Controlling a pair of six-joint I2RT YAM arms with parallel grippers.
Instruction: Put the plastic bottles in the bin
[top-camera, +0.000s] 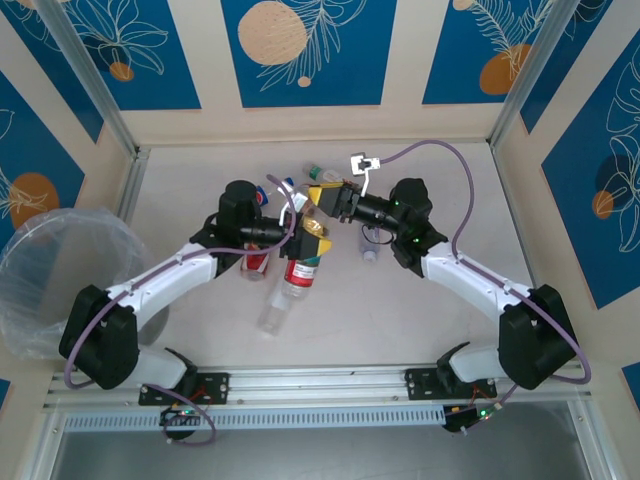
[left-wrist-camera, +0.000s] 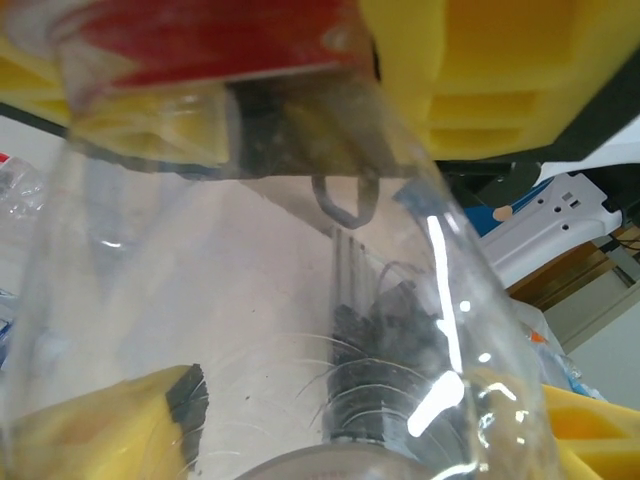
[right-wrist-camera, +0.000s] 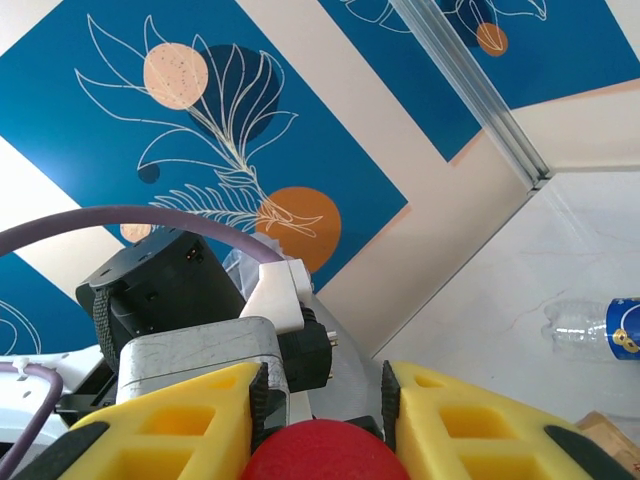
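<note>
Nearest thing: a clear bottle with a red label (left-wrist-camera: 250, 300), so close to my left wrist camera that I see the table through its wall (everything behind it bends).
Left hand: my left hand (top-camera: 313, 243) is closing round that bottle, with a yellow finger (left-wrist-camera: 480, 70) against its side. From above, the bottle slants out below the hand, its clear base toward my own bases.
Right hand: my right hand (right-wrist-camera: 320, 415) pinches a red cap (right-wrist-camera: 315, 455), one dark pad on either side of it. I cannot tell whether this cap belongs to the red-labelled bottle.
Hands together: they meet over the middle of the table (top-camera: 430, 310), the right one just beyond the left.
Other bottles: a small clear bottle (top-camera: 370, 246) lies just beside my right forearm. A red-and-white bottle (top-camera: 255, 262) sits beside my left wrist. A blue-labelled bottle (right-wrist-camera: 600, 330) lies on its side (seen past my right hand).
Bin: the bin (top-camera: 35, 300), lined with a crinkly clear bag, stands at my far left beside the left arm's base, well apart from the bottles.
</note>
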